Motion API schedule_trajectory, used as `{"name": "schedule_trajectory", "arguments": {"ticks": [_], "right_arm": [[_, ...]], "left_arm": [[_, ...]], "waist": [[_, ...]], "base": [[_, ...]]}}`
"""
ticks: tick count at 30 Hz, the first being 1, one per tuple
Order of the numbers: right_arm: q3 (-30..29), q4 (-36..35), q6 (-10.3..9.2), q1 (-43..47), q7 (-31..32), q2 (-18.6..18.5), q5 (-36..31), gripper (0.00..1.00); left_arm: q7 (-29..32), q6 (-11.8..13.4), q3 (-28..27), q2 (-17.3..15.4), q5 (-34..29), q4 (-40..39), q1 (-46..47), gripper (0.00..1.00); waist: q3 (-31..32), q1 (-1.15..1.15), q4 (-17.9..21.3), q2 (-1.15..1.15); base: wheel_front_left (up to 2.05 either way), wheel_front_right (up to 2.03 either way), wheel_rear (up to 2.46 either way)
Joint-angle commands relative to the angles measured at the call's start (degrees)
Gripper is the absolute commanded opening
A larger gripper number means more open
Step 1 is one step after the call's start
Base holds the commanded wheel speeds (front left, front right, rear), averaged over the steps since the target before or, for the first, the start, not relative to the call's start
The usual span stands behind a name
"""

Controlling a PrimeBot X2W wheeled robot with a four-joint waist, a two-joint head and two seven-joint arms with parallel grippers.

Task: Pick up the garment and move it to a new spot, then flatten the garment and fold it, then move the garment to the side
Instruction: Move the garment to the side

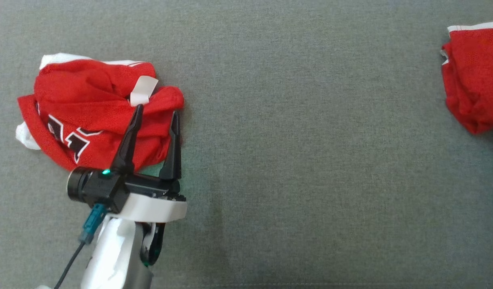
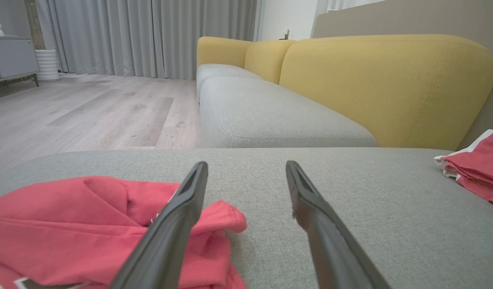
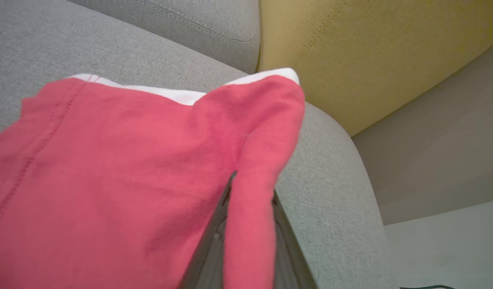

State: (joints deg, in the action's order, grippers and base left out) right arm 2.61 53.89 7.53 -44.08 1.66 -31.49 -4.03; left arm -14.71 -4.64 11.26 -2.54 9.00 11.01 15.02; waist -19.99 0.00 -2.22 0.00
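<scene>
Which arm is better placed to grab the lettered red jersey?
Left: the left gripper is open over the jersey's edge; the right gripper is shut on another red cloth.

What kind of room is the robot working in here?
Most likely a home living room: a yellow-backed sofa with grey seat cushions, long grey curtains and a wood-plank floor.

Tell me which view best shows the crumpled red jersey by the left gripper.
Head view: it shows the whole red jersey from above with lettering and white trim, the open left gripper at its edge. The left wrist view catches its near folds, cropped. The right wrist view shows another red garment.
</scene>
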Motion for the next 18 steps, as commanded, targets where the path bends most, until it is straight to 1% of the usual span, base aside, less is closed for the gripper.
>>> {"name": "schedule_trajectory", "arguments": {"ticks": [1, 2, 3, 8, 9, 10, 14, 18], "right_arm": [[-0.2, -1.68, -0.04, -0.33, -0.91, -1.07, -0.04, 0.22], [-0.4, -1.83, -0.04, -0.21, -1.24, -0.71, 0.04, 0.51], [-1.0, -1.67, -0.04, -0.12, -1.12, -0.16, 0.68, 1.0], [-1.23, -4.55, -0.04, 0.12, -3.81, 3.0, 2.19, 1.0], [-1.23, -4.55, -0.04, 0.12, -3.81, 3.0, 2.19, 1.0], [-0.98, -6.19, -0.04, 0.32, -5.14, 4.66, 2.93, 1.0], [-0.48, -10.48, -0.04, 1.3, -8.61, 8.95, 4.96, 1.0], [-0.27, -15.88, -0.04, 3.33, -12.26, 14.32, 7.19, 1.0]], "left_arm": [[-0.29, -0.05, -1.6, -0.33, -0.48, -1.44, 1.53, 1.0], [-0.29, -0.01, -1.54, -0.33, -0.46, -1.37, 1.51, 1.0], [-0.29, 0.04, -1.51, -0.33, -0.42, -1.29, 1.46, 1.0], [-0.29, 0.46, -1.75, -0.33, -0.17, -1.02, 0.57, 1.0], [-0.29, 0.46, -1.75, -0.33, -0.17, -1.02, 0.57, 1.0], [-0.29, 0.62, -1.83, -0.33, -0.07, -1.05, 0.12, 1.0], [-0.29, 0.87, -2.17, -0.33, -0.15, -1.17, -0.88, 1.0], [-0.29, 1.02, -2.7, -0.33, -0.54, -1.24, -2.11, 1.0]], "waist": [[0.29, 0.0, -0.03, 0.0], [0.5, 0.0, -0.04, 0.0], [0.79, 0.0, -0.04, 0.0], [3.4, 0.0, 0.45, 0.0], [3.4, 0.0, 0.45, 0.0], [4.65, 0.0, 0.77, 0.0], [7.48, 0.0, 1.51, 0.0], [10.15, 0.0, 2.26, 0.0]], "base": [[0.0, 0.0, 0.0], [0.0, 0.0, 0.0], [0.0, 0.0, 0.0], [0.0, 0.0, 0.0], [0.0, 0.0, 0.0], [0.0, 0.0, 0.0], [0.0, 0.0, 0.0], [0.0, 0.0, 0.0]]}}
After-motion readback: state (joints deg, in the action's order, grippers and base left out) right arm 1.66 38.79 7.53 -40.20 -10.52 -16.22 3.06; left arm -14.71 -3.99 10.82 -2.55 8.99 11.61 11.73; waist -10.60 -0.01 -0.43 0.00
